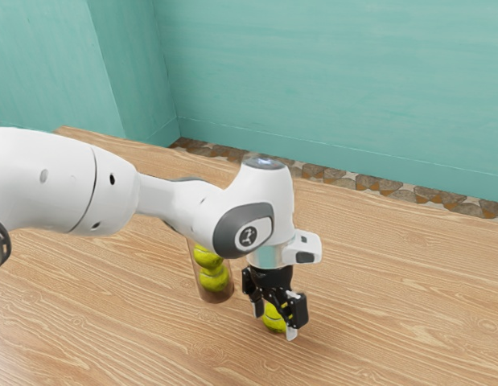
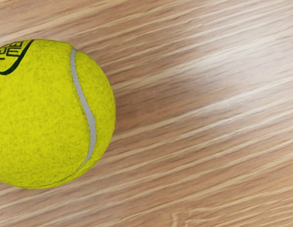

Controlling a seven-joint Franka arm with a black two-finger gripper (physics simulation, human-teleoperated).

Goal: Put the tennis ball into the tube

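Teal walls point(image 1: 329, 80) meeting in a corner, stone-patterned floor point(image 1: 385, 187), wood-grain table point(image 1: 393, 289)

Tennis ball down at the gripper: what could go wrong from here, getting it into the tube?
The tennis ball is round and low by the table, so a poor grip could let it roll off. The tube stands close to the gripper, so a sideways swing might knock it over. Two balls show inside, and the arm hides its mouth, so room for another is uncertain.
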